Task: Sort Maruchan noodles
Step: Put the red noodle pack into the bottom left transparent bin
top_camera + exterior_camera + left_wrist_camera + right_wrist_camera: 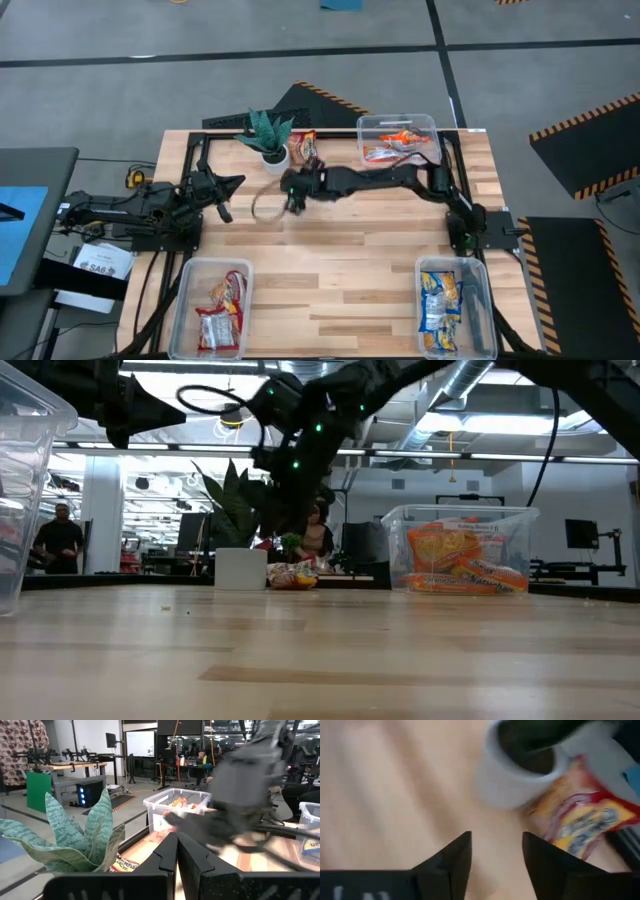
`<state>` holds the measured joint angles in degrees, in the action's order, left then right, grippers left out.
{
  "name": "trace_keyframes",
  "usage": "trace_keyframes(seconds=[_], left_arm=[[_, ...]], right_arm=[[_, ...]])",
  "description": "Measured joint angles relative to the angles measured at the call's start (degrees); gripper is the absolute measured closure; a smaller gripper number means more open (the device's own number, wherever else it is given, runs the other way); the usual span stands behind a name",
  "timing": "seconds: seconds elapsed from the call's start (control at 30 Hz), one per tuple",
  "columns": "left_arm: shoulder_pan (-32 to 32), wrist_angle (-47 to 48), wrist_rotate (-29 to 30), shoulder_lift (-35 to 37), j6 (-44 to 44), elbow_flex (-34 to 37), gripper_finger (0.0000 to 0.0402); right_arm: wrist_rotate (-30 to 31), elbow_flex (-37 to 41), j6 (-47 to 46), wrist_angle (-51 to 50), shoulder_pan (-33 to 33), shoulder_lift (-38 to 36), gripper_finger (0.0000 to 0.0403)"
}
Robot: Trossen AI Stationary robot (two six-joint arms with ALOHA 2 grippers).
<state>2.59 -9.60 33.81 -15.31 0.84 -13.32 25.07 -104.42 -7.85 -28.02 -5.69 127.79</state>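
One loose noodle packet (303,148) lies flat on the table beside the potted plant (268,135); the right wrist view shows it as orange, yellow and red (580,820) next to the white pot (520,775). My right gripper (495,855) is open and slants down above bare table, just short of the pot and packet, with nothing between its fingers; in the high view it hangs near the table's middle (293,190). My left gripper (176,855) is shut and waits at the table's left (225,195).
A clear bin (398,140) at the far right holds orange packets. Red packets fill the near-left bin (215,305), blue ones the near-right bin (450,305). Bare wood lies between the bins. People stand in the room beyond the table.
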Motion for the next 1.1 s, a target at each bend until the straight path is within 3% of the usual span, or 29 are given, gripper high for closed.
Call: trace_keyframes(seconds=[0.13, 0.33, 0.47, 0.67, 0.8, 0.97, 1.1], left_arm=[[0.0, -0.2, 0.0, 0.0, 0.1, 0.0, 0.0401], [0.0, -0.4, 0.0, 0.0, 0.0, 0.0, 0.0402], [0.0, -0.4, 0.0, 0.0, 0.0, 0.0, 0.0402], [0.0, -0.4, -0.4, 0.0, -1.1, 0.0, 0.0402], [0.0, -0.5, -0.4, 0.0, -0.8, 0.0, 0.0401], [0.0, -0.6, -0.1, 0.0, -0.7, 0.0, 0.0401], [0.0, -0.6, -0.2, 0.0, -0.7, 0.0, 0.0402]], right_arm=[[2.6, 0.8, -7.9, 6.7, -3.4, 0.1, 0.0242], [11.0, 0.8, -16.0, 6.8, -5.4, 0.1, 0.0385], [14.1, 0.7, -21.0, 7.3, -5.9, 0.9, 0.0390], [12.2, 0.8, -26.5, 10.6, -7.7, 6.6, 0.0396], [14.3, -0.9, -29.4, 11.2, -8.6, 10.1, 0.0396], [19.3, -2.7, -29.2, 10.8, -7.8, 11.3, 0.0396], [18.3, -2.9, -28.8, 9.6, -7.9, 11.3, 0.0396]])
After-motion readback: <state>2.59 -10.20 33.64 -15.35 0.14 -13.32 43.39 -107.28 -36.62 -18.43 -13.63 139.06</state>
